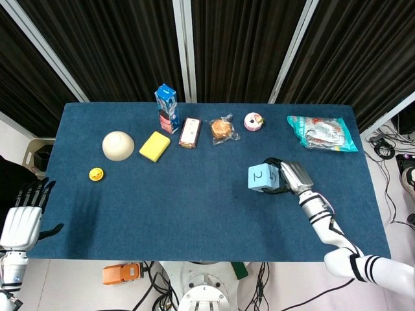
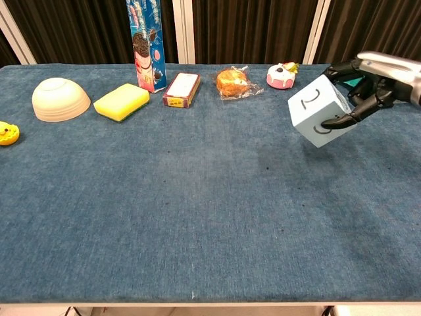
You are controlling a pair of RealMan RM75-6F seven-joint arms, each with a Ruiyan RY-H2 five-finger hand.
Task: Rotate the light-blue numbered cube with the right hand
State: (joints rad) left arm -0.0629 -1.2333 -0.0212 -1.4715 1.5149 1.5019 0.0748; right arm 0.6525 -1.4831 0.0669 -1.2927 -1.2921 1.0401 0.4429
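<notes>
Across the near half of the blue table (image 1: pixel 194 214), wide bare cloth is seen, running to the near edge and to the left edge. Along the far side a row is laid out: a white bowl (image 1: pixel 118 145), a yellow sponge (image 1: pixel 154 146), a tall blue carton (image 1: pixel 166 108), a small box (image 1: pixel 189 132), a wrapped bun (image 1: pixel 222 129), a pink cake (image 1: pixel 253 121) and a snack bag (image 1: pixel 321 133); a yellow toy (image 1: pixel 96 173) is set nearer, at the left. Nothing is placed close to the light-blue numbered cube (image 2: pixel 320 110), which is held lifted and tilted at the right by the right hand (image 2: pixel 371 85), its fingers (image 2: pixel 342 121) curled around it. The left hand (image 1: pixel 26 214) is kept off the table's left edge, fingers spread, holding nothing.
</notes>
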